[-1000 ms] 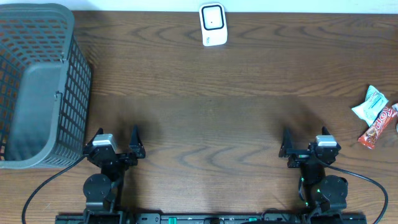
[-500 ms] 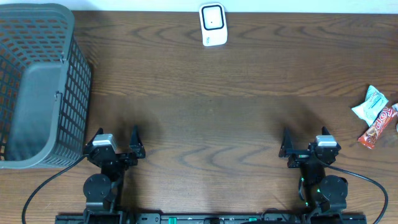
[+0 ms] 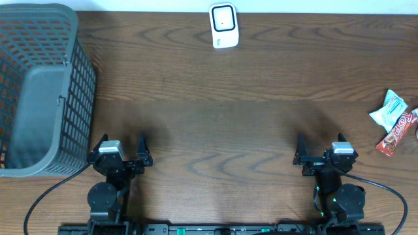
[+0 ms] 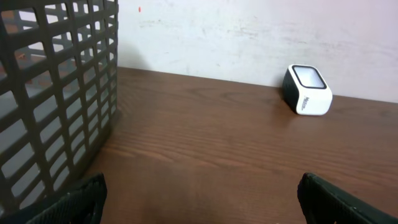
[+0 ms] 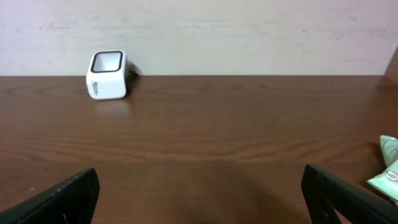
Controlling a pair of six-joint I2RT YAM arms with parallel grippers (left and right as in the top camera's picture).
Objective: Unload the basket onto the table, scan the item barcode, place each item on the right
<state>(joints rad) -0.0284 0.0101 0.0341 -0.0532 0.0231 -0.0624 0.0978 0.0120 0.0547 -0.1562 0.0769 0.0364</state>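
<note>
The white barcode scanner [image 3: 223, 26] stands at the table's far edge, its dark window facing up; it also shows in the left wrist view [image 4: 306, 90] and the right wrist view [image 5: 107, 74]. Two items lie at the far right: a pale green packet [image 3: 390, 109] and a red wrapped bar [image 3: 398, 132]. Only the packet's edge [image 5: 388, 168] shows in the right wrist view. My left gripper [image 3: 123, 145] [image 4: 199, 199] rests at the near left, open and holding nothing. At the near right, well short of the items, my right gripper [image 3: 319, 147] [image 5: 199, 193] is also open and holding nothing.
A tall dark grey mesh basket [image 3: 39, 91] fills the table's left side, close beside the left arm, and its wall [image 4: 56, 93] looms in the left wrist view. A pale wall runs behind the table's far edge.
</note>
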